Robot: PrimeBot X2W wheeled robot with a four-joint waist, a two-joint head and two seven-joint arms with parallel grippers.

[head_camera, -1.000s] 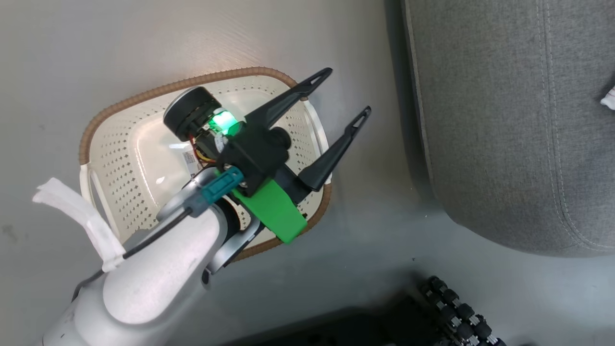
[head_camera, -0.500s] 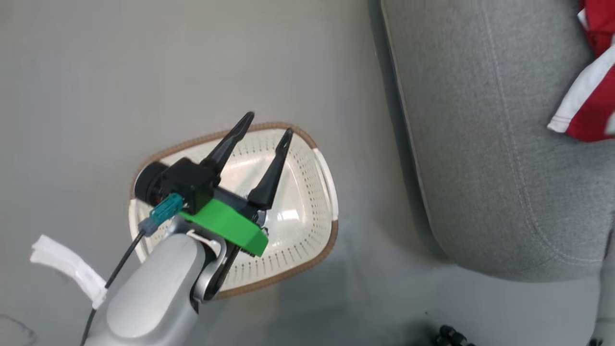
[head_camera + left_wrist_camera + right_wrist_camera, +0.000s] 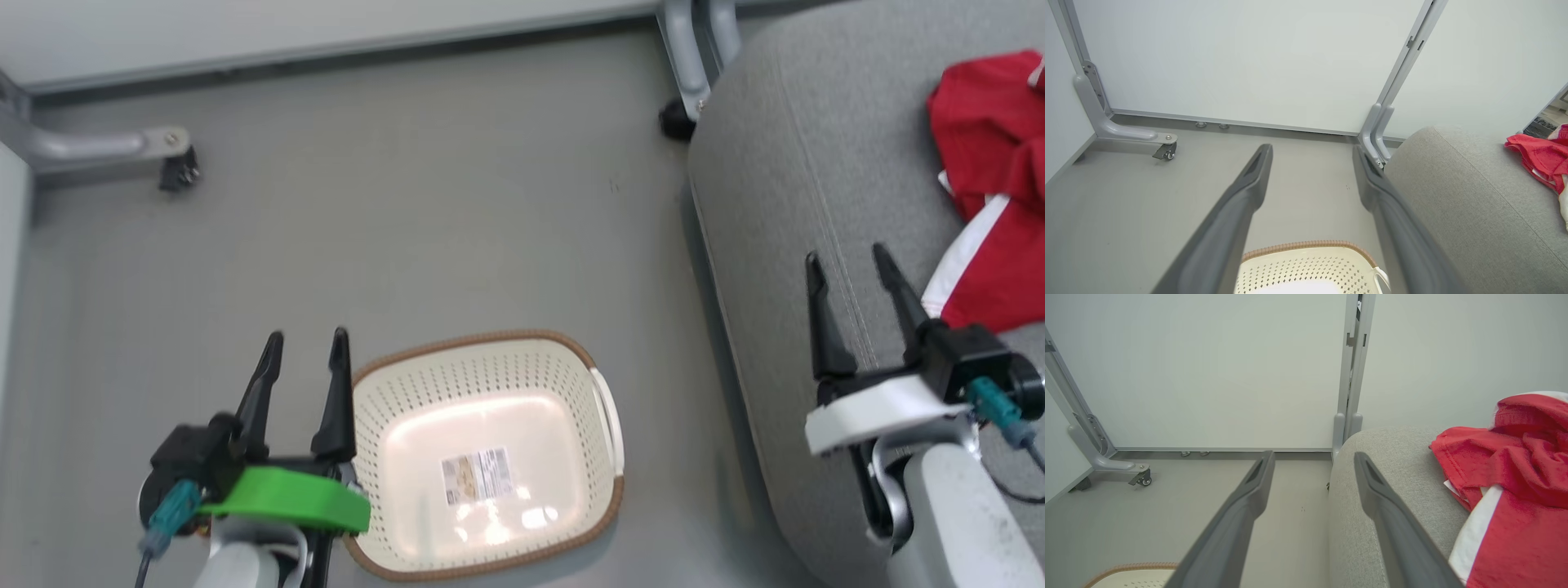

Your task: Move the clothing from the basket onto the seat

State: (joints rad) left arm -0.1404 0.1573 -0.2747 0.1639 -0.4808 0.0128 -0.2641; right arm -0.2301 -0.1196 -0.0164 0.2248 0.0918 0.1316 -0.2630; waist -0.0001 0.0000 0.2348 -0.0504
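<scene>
The red clothing [image 3: 992,204] with white trim lies on the grey seat [image 3: 775,212] at the right; it also shows in the right wrist view [image 3: 1515,469] and the left wrist view [image 3: 1541,159]. The off-white basket [image 3: 608,408] with a brown rim stands on the floor, holding only a label on its bottom. My left gripper [image 3: 304,336] is open beside the basket's left rim, with nothing in it. Over the seat's left edge, just left of the clothing, my right gripper [image 3: 847,255] is open and holds nothing.
Grey metal frame legs with castors stand at the back left [image 3: 167,155] and beside the seat's far corner [image 3: 682,106], against a pale wall panel [image 3: 1241,61]. Grey floor [image 3: 449,204] stretches beyond the basket.
The head camera has swung up, so the whole picture shifted. My left gripper has come off the basket to its left side. My right gripper has come into view over the seat.
</scene>
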